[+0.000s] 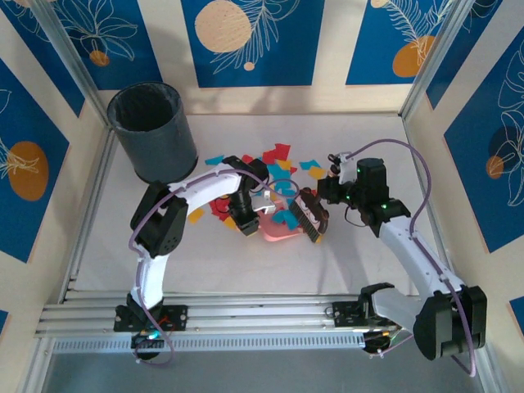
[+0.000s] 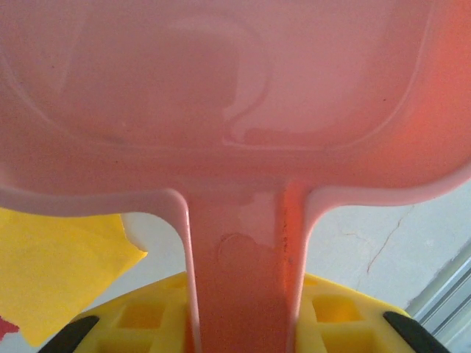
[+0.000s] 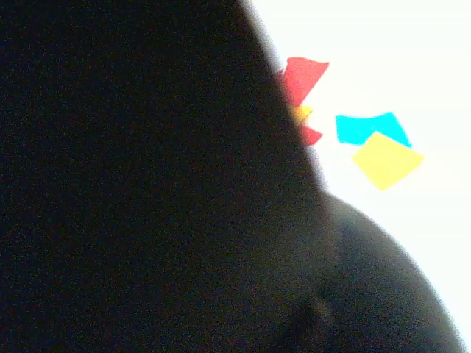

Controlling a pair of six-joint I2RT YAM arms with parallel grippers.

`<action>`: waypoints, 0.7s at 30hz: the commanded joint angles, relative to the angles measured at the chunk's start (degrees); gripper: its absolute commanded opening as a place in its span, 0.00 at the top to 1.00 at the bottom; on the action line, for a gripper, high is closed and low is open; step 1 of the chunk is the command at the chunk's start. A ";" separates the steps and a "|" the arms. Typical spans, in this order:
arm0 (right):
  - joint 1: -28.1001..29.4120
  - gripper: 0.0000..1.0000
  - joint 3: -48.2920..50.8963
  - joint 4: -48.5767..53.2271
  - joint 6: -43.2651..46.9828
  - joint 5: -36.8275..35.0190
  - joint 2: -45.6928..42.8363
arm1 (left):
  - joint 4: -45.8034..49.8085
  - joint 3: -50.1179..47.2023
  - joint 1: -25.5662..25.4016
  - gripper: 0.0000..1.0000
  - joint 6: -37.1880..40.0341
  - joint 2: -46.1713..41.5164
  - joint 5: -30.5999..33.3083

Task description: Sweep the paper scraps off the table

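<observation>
Left gripper [image 2: 239, 320] clamped on pink dustpan [image 2: 235, 95] handle, right gripper [image 1: 330, 190] closed on brush [image 1: 309, 214]: paper scraps [image 1: 274, 164], strewn mid-frame on the table [image 1: 246, 262], are best drawn by short low strokes into a pan kept flat.

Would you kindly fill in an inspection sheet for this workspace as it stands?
Surface: table pale and matte.
Job's things: paper scraps, red, yellow and cyan, clustered mid-table; pink dustpan and dark brush just near of them.
Clutter: nothing seen.
Grippers: left gripper jaws shut on the dustpan's handle; right gripper jaws shut, apparently on the brush.
Cables: purple cables loop along both arms, off the scraps.
Surroundings: dark bin at the far left; patterned walls; aluminium rails at the near edge.
</observation>
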State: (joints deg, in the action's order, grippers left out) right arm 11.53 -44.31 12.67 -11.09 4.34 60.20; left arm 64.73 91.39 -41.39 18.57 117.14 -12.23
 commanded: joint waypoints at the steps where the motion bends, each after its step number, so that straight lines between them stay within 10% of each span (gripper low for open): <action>1: 0.29 1.00 -1.35 -1.81 -1.17 -5.03 -4.02 | 1.09 -1.45 -0.45 0.99 1.42 -2.07 0.23; 11: 0.53 1.00 2.79 2.18 0.85 -22.79 -10.09 | 1.02 -4.27 -0.35 0.99 1.82 -5.84 0.89; 21: 2.52 1.00 7.26 1.59 -1.35 -25.57 -9.74 | 1.06 -5.90 -0.28 0.98 1.82 -5.37 1.04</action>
State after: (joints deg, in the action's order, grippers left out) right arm 13.56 -37.67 15.51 -11.11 -19.66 50.46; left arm 64.12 85.97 -41.39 19.55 112.12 -11.31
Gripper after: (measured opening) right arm 0.257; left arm 0.267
